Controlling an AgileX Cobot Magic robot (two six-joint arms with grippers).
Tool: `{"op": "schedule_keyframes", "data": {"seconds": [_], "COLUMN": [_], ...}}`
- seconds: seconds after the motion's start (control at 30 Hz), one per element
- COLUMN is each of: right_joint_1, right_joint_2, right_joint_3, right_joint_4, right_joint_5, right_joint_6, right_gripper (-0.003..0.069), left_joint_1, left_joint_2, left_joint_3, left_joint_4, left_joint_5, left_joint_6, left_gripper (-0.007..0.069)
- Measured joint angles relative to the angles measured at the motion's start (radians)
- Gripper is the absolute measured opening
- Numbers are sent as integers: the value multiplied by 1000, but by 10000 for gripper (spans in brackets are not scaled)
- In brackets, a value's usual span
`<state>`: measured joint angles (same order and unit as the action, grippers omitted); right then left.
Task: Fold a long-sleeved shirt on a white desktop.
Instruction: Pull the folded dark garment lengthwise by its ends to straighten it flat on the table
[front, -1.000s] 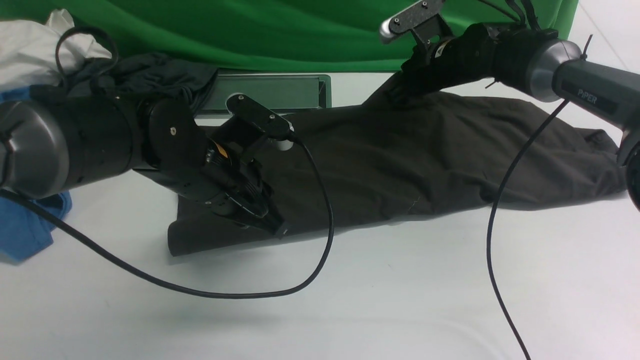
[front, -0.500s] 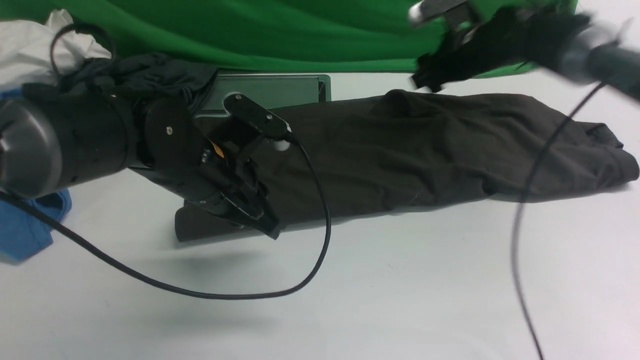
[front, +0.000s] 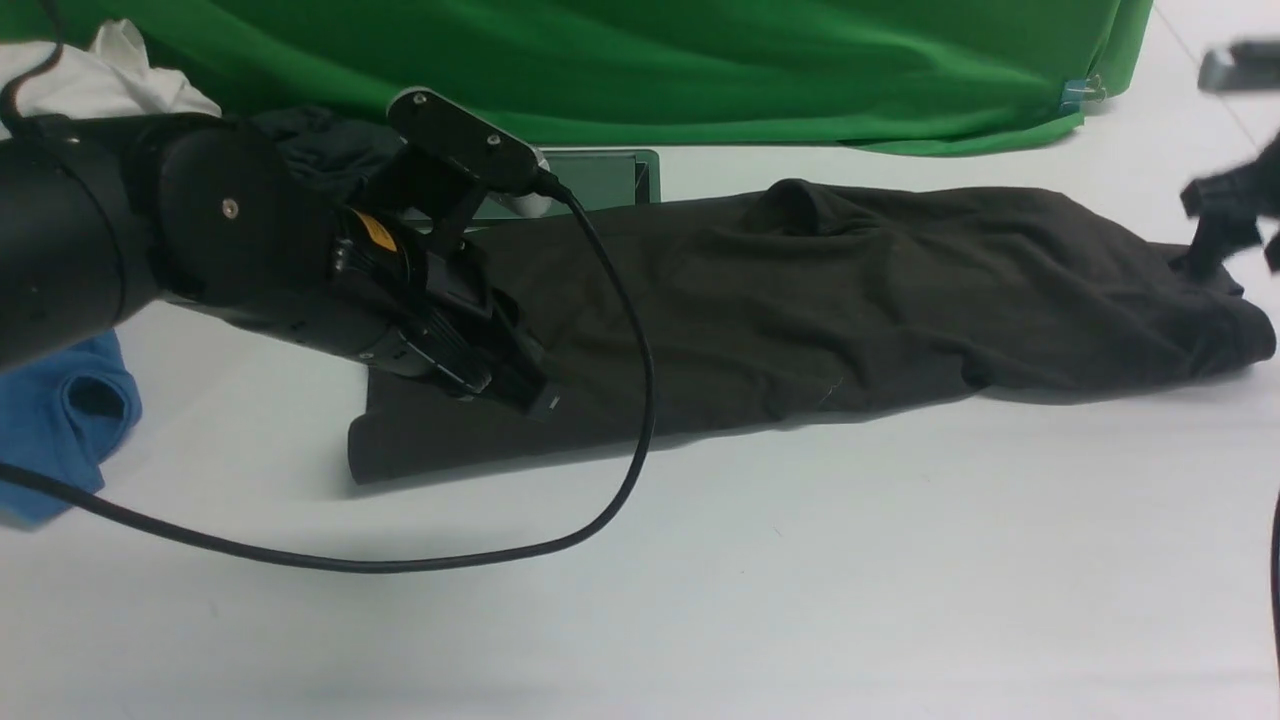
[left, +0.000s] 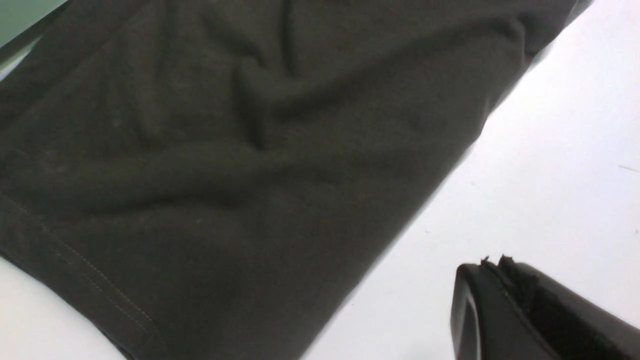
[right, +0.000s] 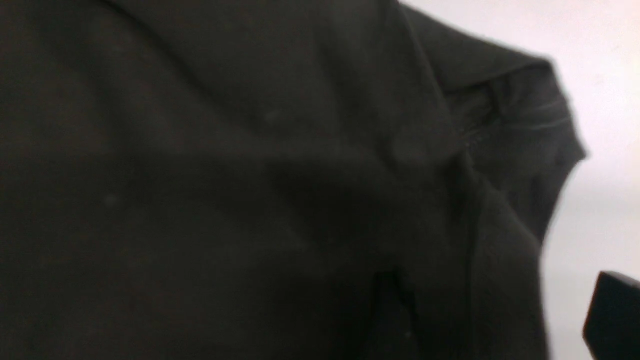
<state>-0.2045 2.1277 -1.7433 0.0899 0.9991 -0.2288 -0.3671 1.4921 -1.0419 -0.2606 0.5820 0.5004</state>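
Ahead, the shirt (front: 850, 300) lies stretched across the worktop (front: 800, 560), the left fingers (front: 528, 388) together over its left end, the blurred right fingers (front: 1222, 215) by its right end. Left wrist view: fingers (left: 500, 310) together, empty, the shirt beside them. Right wrist view: shirt fills most, one finger (right: 612, 312) at the edge; apart or together I cannot tell.
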Motion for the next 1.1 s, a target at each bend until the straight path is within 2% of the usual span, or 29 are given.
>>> {"op": "schedule_keyframes", "data": {"seconds": [0.23,0.33,0.57,0.6,0.77,1.1], "right_joint_1": [1,1,1,1,1,1], "right_joint_2": [45,72,89,89,82,-17], "right_joint_3": [57,57,57,57,57,57], "right_joint_4": [59,63,100,106,115,94], "right_joint_5": [-189,-218,-221,-221,-205,-211], "right_joint_6": [-37,-53,-91,-95,-134,-151], "right_gripper": [484,457,278,229,81,71], "left_joint_1": [0,0,0,0,0,0], "left_joint_2": [0,0,0,0,0,0], "left_joint_3": [0,0,0,0,0,0], "left_joint_4": [0,0,0,0,0,0], "left_joint_5": [-3,-3,-3,-3,-3,-3], "left_joint_6": [0,0,0,0,0,1], "left_gripper": [16,16,16,16,16,16]}}
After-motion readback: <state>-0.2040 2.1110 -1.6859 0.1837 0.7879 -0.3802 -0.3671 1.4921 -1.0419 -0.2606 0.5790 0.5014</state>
